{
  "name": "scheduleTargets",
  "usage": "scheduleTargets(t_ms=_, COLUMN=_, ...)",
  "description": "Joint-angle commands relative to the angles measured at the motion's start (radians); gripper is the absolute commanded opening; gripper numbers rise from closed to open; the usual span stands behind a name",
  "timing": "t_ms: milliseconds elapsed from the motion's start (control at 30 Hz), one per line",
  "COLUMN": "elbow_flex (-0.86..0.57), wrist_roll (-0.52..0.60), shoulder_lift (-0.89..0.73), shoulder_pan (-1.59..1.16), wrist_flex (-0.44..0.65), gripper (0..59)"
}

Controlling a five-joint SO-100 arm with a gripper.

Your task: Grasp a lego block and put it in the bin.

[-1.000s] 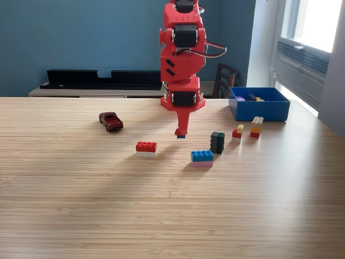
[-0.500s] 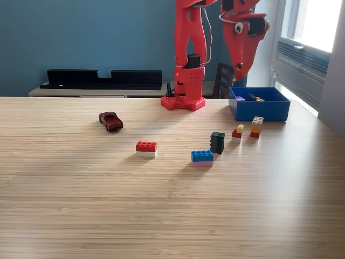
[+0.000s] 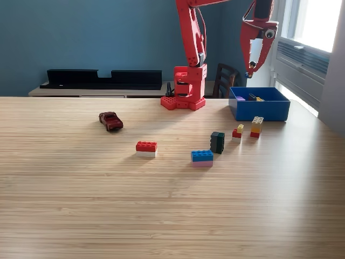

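Table (image 3: 161,216): a wide light wooden surface with fine lengthwise grain filled most of the exterior view.
Arm (image 3: 188,48): red, its base stood at the far edge of the table, its upper links reached out of the top of the frame and came down again toward the exterior view's right.
Bin (image 3: 259,108): a blue open box stood on the table at the exterior view's right, near the far edge, with a few small pieces visible inside.
Gripper (image 3: 249,69): it hung pointing down above the bin's left part, well clear of its rim; the jaws were nearly together, pinching a small dark blue lego block (image 3: 248,75) at their tips.
Toy car (image 3: 111,121): dark red, on the table to the exterior view's left.
Red-and-white block (image 3: 146,148): lay near the table's middle.
Blue-and-pink block (image 3: 202,157): lay to the right of it, just beside a dark green block (image 3: 217,142).
Small stacks: a red-and-yellow one (image 3: 237,131) and a taller yellow, orange and red one (image 3: 256,127) stood in front of the bin.
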Motion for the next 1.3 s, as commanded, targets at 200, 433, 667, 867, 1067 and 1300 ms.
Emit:
scheduleTargets(t_ms=200, elbow_flex=-0.003, wrist_roll=-0.058, shoulder_lift=0.060, shoulder_pan=-0.077, wrist_flex=-0.029, gripper=21.3)
scheduleTargets(t_ms=433, elbow_flex=-0.008, wrist_roll=-0.066, shoulder_lift=0.060, shoulder_pan=-0.057, wrist_flex=-0.035, gripper=28.5)
scheduleTargets(t_ms=667, elbow_flex=-0.098, wrist_roll=-0.041, shoulder_lift=0.060, shoulder_pan=0.110, wrist_flex=-0.038, gripper=15.9)
scheduleTargets(t_ms=867, elbow_flex=-0.186, wrist_roll=0.028, shoulder_lift=0.060, shoulder_pan=0.423, wrist_flex=-0.046, gripper=0.1)
scheduleTargets(t_ms=1067, elbow_flex=-0.158, wrist_roll=0.069, shoulder_lift=0.060, shoulder_pan=0.781, wrist_flex=-0.066, gripper=0.1)
scheduleTargets(t_ms=1300, elbow_flex=-0.043, wrist_roll=0.040, shoulder_lift=0.060, shoulder_pan=1.120, wrist_flex=-0.187, gripper=0.1)
